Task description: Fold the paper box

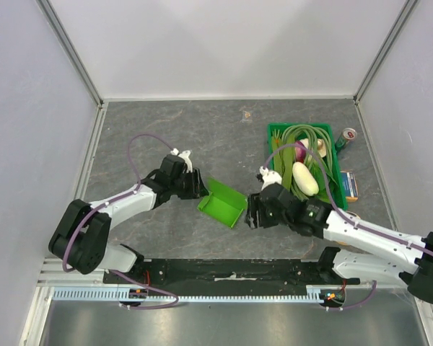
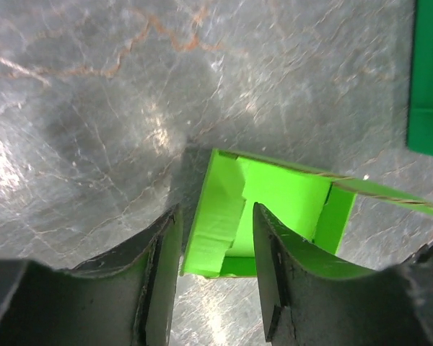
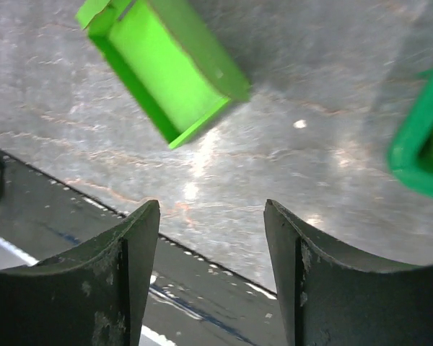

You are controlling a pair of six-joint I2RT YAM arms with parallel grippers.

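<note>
The left arm reaches from its base at the near-left edge toward the table's middle, elbow bent, and the left gripper point(image 1: 200, 189) hangs tipped down at the paper box's point(image 1: 222, 203) left end. Its claw is spread: in the wrist view the two dark curved fingers point(image 2: 161, 268) stand apart around the box's near wall without pinching it. The right arm stretches in low from the near right, and the right gripper point(image 1: 249, 213) sits just beside the box's right end, its claw also spread with only bare tabletop showing between the worn, scuffed fingers point(image 3: 126, 259). The box lies between the two grippers on the grey, marble-veined table point(image 1: 166, 137). It is thin, matte, lime-green card, folded into a shallow open tray with upright walls and sharp creases, and a notched flap lies against its inside. Right of it and well apart, a dark-green plastic crate point(image 1: 273, 130) holds long green beans point(image 1: 308, 132), a white oblong vegetable point(image 1: 304, 179) and a purple one point(image 1: 302, 152). A small can point(image 1: 346, 137) stands just beside the crate's far right corner.
</note>
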